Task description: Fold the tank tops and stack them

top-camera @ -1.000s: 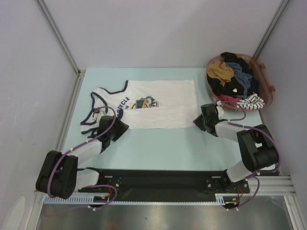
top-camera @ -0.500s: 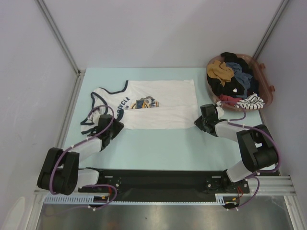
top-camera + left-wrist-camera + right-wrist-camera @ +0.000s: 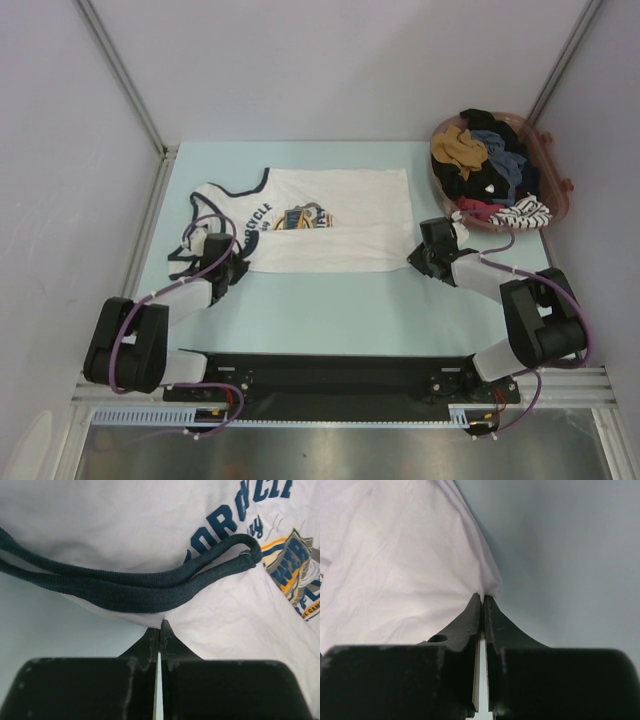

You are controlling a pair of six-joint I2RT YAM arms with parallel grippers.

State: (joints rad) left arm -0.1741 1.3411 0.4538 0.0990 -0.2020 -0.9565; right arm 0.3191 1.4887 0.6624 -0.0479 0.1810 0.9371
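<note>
View from above of a pale green table (image 3: pixel 330 310) with two black robot arms reaching in from the near edge.

The white tank top (image 3: pixel 330 225) lies in the middle of the table with its near side folded over, turned sideways: its straps point left and its hem points right, with a printed logo facing up.

At the near-left corner of the white tank top, the left tool (image 3: pixel 160 626) is pinched fully closed on the white cloth. It grips the edge just below the navy armhole trim (image 3: pixel 125 587), which runs in a doubled band across the wrist view.

At the near-right corner of the white tank top, the right tool (image 3: pixel 482 597) is also clamped tight. It holds a small peak of the white hem, with bare table beyond it.

To the right of the white tank top and further back sits a brown basket (image 3: pixel 563 190) heaped with black, mustard, red and striped clothes. A slate grey-blue cloth (image 3: pixel 497 142) shows in that heap; it is probably the second tank top, though its shape cannot be made out.

The task looks to be at an early stage. Both near corners are gripped, and a first lengthwise fold is already made. The grey-blue piece has not been taken out, and nothing is stacked.
</note>
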